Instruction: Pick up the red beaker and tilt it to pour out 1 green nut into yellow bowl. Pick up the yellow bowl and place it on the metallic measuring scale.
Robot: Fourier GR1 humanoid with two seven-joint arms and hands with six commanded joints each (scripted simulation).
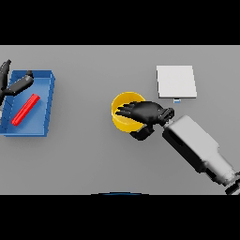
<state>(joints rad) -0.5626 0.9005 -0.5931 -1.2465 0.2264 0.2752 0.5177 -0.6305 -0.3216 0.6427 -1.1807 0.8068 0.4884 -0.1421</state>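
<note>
The yellow bowl [123, 117] stands on the grey table near its middle. My right hand [149, 112] lies over the bowl's right half, its fingers stretched leftward across the opening and its thumb low outside the near right wall. The hand looks open; no curl round the rim shows. I cannot see into the bowl under the fingers. The red beaker [26, 109] lies on its side in a blue bin [47, 105] at the far left. My left hand [18, 85] hovers open at the bin's far left corner, apart from the beaker. The metallic scale [176, 81] sits at the back right.
The scale has a small display tab [176, 100] on its near edge, just beyond my right wrist. My right forearm [197, 145] slants in from the lower right. Bare grey table [84, 154] lies between the bin and the bowl.
</note>
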